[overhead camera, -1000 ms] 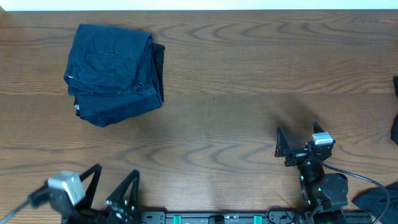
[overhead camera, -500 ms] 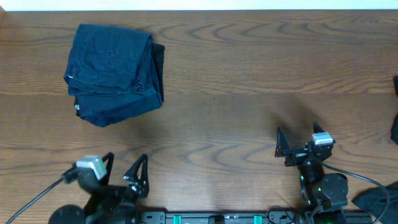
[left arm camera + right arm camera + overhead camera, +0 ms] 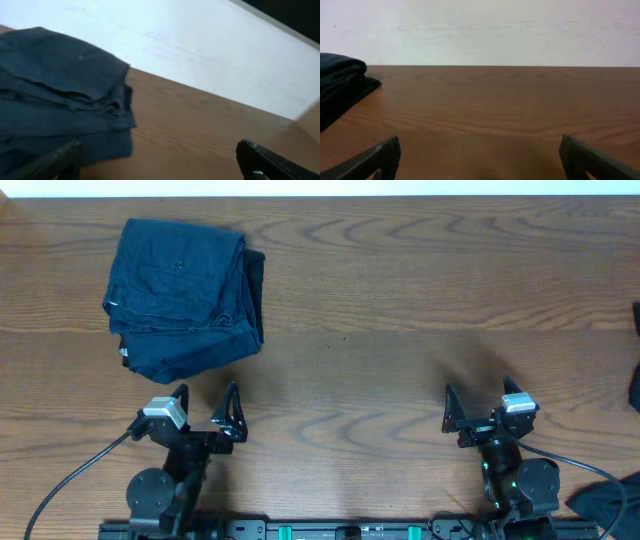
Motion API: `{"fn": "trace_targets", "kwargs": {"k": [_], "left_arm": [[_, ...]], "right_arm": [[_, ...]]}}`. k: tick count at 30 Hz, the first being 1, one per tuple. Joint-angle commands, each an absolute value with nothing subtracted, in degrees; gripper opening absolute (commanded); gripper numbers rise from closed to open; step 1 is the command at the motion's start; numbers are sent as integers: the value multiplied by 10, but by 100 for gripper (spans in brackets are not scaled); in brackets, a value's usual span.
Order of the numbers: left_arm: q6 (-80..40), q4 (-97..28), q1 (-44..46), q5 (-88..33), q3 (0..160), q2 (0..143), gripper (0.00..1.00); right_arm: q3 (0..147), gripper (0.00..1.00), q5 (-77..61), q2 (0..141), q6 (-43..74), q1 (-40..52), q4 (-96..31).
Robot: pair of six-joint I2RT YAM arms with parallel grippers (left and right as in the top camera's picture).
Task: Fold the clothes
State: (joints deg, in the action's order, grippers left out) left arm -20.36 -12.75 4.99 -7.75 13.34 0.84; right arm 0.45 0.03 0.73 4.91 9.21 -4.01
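Observation:
The clothes (image 3: 185, 295) lie as a folded dark navy bundle at the table's far left. My left gripper (image 3: 206, 392) stands open just in front of the bundle's near edge, touching nothing. In the left wrist view the clothes (image 3: 55, 100) fill the left side, and their right edge and bare wood show between the gripper's open jaws. My right gripper (image 3: 478, 390) rests open near the front right, far from the bundle. In the right wrist view the clothes (image 3: 340, 82) show at the far left edge, and the gripper (image 3: 480, 142) is empty.
Dark objects poke in at the right edge (image 3: 634, 390) and the bottom right corner (image 3: 600, 500). A cable (image 3: 70, 480) trails left from the left gripper's camera. The wooden table (image 3: 380, 310) ends at a white strip along its far edge.
The left arm has swung up and to the right from the bottom-left corner, and its open gripper now points at the bundle's near edge. The right arm has not moved.

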Motion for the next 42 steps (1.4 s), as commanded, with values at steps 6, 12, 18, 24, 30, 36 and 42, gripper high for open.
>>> {"fn": "trace_targets", "kwargs": {"k": [6,12,18,24,30,36,42], "left_arm": [[-164,-89,52,-14,70,1,98],[-105,-76,52,-14,46,1,98],[-63,-76,52,-14,34,1,98],[-8,-73,52,-15,18,1,98],[65,-72,52,-15,18,1,98],[105,-72,52,-15,18,1,98],[101,-72,52,-15,18,1,98]], "right_arm": [[3,99,6,4,40,86,-42],[3,99,6,4,40,86,-42],[3,99,6,4,40,86,-43],[3,99,6,4,40,86,-42],[3,99,6,4,40,86,-43],[3,99,6,4,40,86,-43],[3,99,6,4,40,86,-42]]}}
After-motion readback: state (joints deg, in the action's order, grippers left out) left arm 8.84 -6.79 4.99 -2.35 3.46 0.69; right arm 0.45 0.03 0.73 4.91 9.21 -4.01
